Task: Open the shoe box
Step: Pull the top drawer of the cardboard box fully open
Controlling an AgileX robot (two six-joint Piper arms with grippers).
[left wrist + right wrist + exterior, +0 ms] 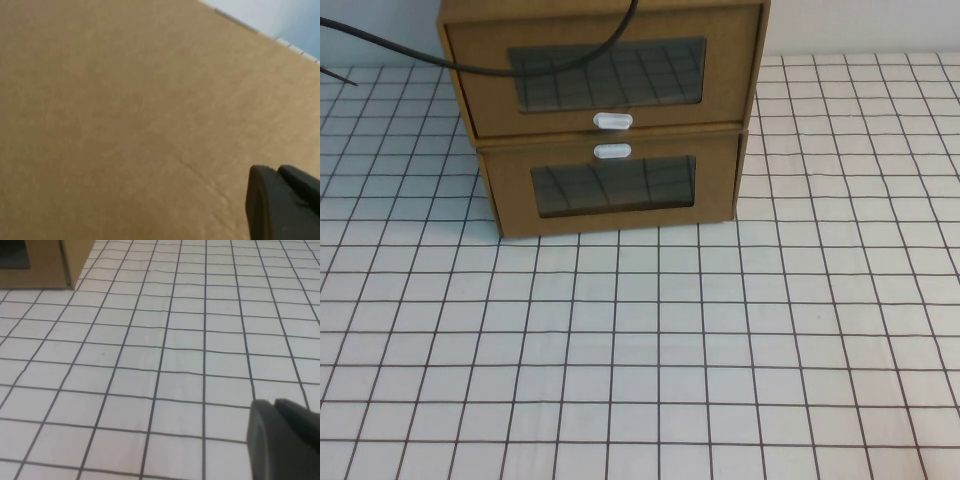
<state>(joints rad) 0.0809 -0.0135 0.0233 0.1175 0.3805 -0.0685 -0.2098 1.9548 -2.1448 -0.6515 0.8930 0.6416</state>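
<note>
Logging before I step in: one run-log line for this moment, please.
shoe box stack: both shut | left hand: close to stack | right hand: shut, above table

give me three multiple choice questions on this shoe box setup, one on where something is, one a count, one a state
1. Where is the right gripper?
A. over the checked cloth, apart from the shoe boxes
B. resting on top of them
C. inside one of them

2. How many white handles show?
A. one
B. two
C. four

3. How do the shoe boxes stand?
A. both closed
B. upper one pulled out
C. lower one with its front taken off

Answers:
1 A: the right wrist view shows it shut above bare cloth, with only a box corner far off.
2 B: each stacked box carries one handle.
3 A: both fronts sit flush in the high view.

The left gripper is close against a plain cardboard face.
</note>
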